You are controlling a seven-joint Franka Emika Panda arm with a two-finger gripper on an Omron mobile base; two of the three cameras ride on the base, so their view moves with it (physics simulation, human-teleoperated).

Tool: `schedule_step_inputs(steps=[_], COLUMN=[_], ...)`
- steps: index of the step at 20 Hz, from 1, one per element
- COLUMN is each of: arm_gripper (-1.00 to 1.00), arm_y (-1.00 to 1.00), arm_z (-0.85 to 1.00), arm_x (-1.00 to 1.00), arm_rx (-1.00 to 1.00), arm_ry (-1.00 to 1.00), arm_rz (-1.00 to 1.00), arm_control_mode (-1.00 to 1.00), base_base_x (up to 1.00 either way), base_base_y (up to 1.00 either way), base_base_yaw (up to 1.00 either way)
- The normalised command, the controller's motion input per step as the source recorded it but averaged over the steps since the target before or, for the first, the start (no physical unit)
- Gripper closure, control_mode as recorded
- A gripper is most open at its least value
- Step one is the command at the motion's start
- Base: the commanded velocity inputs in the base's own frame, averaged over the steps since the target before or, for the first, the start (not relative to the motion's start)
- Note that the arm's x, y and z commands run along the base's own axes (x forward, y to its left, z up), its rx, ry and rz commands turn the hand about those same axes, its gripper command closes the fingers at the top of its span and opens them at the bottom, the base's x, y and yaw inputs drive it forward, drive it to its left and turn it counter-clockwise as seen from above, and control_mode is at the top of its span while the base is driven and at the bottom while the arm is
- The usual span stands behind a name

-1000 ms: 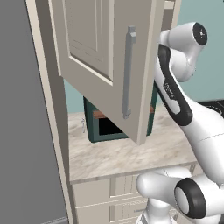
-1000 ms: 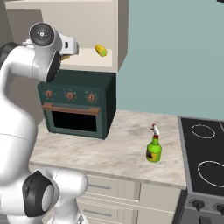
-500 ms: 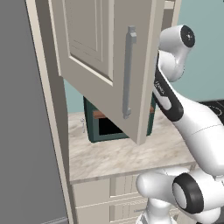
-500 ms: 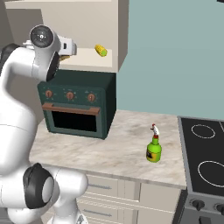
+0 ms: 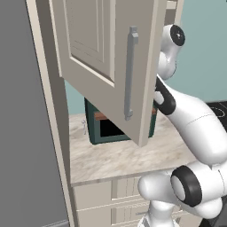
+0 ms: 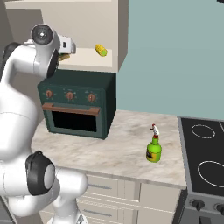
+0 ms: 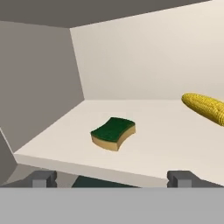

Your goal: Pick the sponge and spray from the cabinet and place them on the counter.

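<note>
The sponge [image 7: 113, 133] lies flat on the cabinet [image 7: 144, 83] shelf, apparently well ahead of the released, wide-spread jaws.

In the left base view, the cabinet's inside is being hidden by its open door [image 5: 106, 66], and most of the dark green oven [image 5: 95, 128] below the cabinet is being covered by that door too. In the right base view, the sponge [image 6: 64, 57] on the cabinet shelf is being masked almost wholly by the arm, so that a mere sliver is being shown. In the hand view, the corn cob [image 7: 204, 107] beside the sponge is being cut off by the right edge.
</note>
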Motion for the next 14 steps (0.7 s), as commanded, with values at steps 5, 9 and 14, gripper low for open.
schedule_step_inputs(steps=[5,9,14], arm_gripper=[-1.00,-1.00,-1.00], arm_y=[0.07,0.07,0.09], arm_z=[-0.05,-0.09,-0.16], arm_x=[0.24,0.24,0.22], arm_rx=[-0.03,-0.01,0.00], arm_ry=[0.05,0.04,0.01], arm_rz=[0.00,0.00,0.00], arm_control_mode=[-1.00,-1.00,-1.00], base_base_x=[0.00,0.00,0.00], base_base_y=[0.00,0.00,0.00], base_base_yaw=[0.00,0.00,0.00])
